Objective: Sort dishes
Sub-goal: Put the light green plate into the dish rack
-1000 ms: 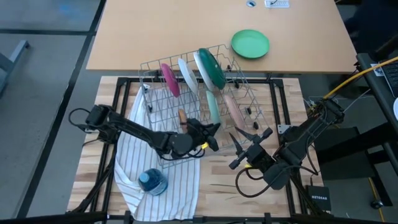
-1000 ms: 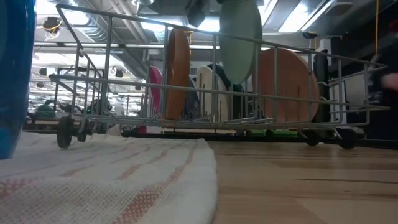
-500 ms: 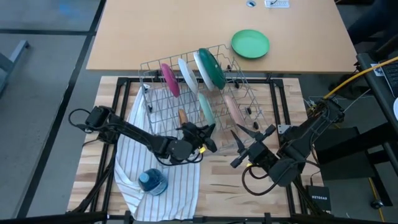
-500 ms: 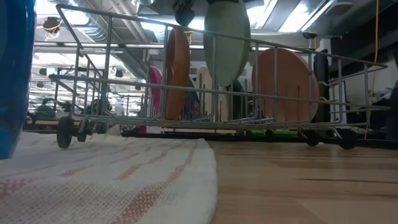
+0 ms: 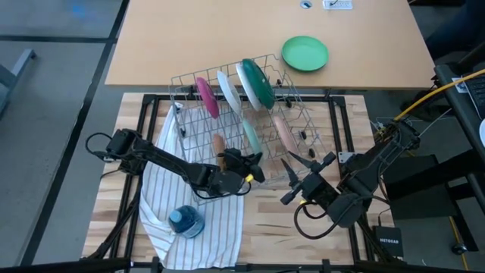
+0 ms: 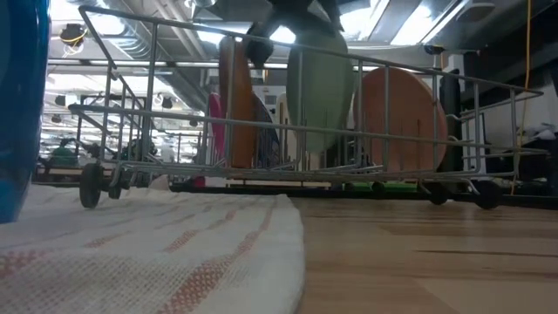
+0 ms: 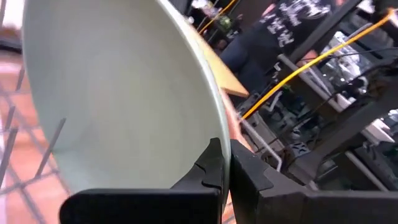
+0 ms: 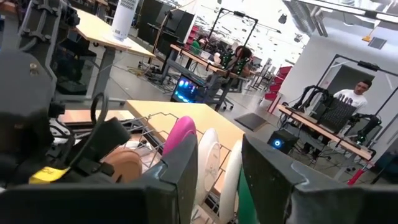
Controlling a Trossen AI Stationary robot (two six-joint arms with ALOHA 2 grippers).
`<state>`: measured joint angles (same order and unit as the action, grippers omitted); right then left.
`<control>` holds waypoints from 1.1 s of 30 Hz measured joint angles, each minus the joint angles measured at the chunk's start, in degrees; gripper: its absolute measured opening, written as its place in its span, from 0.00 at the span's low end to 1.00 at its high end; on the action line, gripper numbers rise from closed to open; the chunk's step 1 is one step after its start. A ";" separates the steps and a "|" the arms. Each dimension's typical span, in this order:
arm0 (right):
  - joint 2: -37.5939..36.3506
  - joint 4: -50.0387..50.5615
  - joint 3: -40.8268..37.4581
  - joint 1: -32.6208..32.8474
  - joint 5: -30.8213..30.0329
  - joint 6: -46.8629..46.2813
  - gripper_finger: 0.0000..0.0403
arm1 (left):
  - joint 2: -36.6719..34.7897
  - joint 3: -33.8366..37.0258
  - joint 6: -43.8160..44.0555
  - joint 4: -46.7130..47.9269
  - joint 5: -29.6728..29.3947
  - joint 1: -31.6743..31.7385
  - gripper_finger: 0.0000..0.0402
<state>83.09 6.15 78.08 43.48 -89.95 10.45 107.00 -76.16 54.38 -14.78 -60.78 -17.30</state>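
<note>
1. High view: my left end effector (image 5: 244,161) sits at the near edge of the wire rack (image 5: 186,80), clamped on the rim of the pale mint plate (image 5: 251,134). The left wrist view confirms it, with both fingers (image 7: 214,168) closed thin on the plate's edge.

2. Change noted: over the last second the mint plate has come down and shifted toward the brown plate (image 6: 234,100). In the low view it previously hung with most of its disc above the rack's top wire; now most of it (image 6: 319,87) lies below that wire, between the brown plate and the pale pink plate (image 6: 397,118).

3. Meaning for the task: I judge the mint plate is being seated in a slot and is nearly down. Whether its lower edge rests on the rack floor I cannot tell. Release is not yet done.

4. Rack contents, far row: magenta plate (image 5: 206,96), a pale plate (image 5: 228,91) I take for the speckled blue one, a white plate and a dark green plate (image 5: 256,82), all on edge.

5. Rack contents, near row: brown, mint and pink plates, all upright.

6. Outside the rack: a green plate (image 5: 305,53) lies flat on the far surface (image 5: 189,38); a small blue container (image 5: 186,221) stands on the striped towel (image 5: 220,216).

7. My right end effector (image 5: 303,173) waits just beside the rack's near right corner, fingers spread, holding nothing.
</note>
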 joint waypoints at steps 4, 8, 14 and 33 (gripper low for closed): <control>0.00 -0.02 0.00 0.00 0.04 0.42 0.32 | 0.00 0.00 5.01 3.76 0.32 -0.26 0.00; 0.00 -0.02 0.00 0.00 0.23 0.52 0.32 | 0.02 0.01 7.33 5.34 0.41 -0.31 0.04; 0.00 -0.04 0.00 0.00 0.99 0.55 0.32 | 0.02 0.00 7.18 5.31 0.16 -0.07 0.10; 0.00 -0.03 0.00 0.00 1.03 0.58 0.32 | 0.00 0.00 3.31 5.14 0.14 -0.38 0.32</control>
<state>83.09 6.12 78.08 43.48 -88.92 11.03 107.00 -76.16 57.69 -9.65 -60.64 -17.68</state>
